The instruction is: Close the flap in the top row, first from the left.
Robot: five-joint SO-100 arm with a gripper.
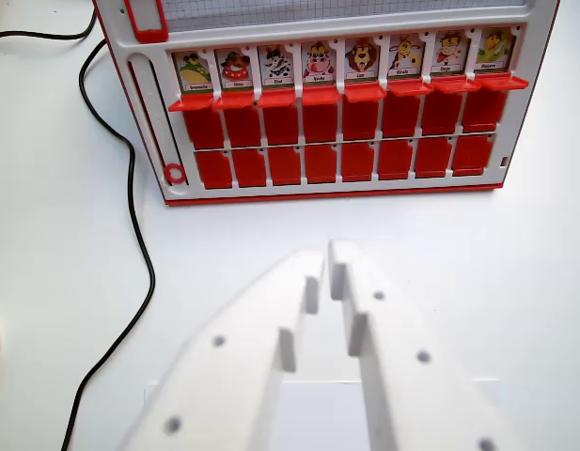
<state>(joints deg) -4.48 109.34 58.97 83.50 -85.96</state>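
Eight picture flaps stand raised along the board's (365,193) top row, the target flap (195,73) leftmost, and the closed, empty gripper (327,252) nearby risks nudging its neighbour (236,69).

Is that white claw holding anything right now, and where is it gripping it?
Nothing. The white claw is closed on itself over bare table, short of the red game board.

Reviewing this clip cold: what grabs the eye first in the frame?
The red and white game board at the top, its upper row of eight flaps all raised, showing cartoon animal cards. Next, the white gripper filling the bottom centre, jaws nearly together, short of the board. A black cable snakes down the wrist view's left.
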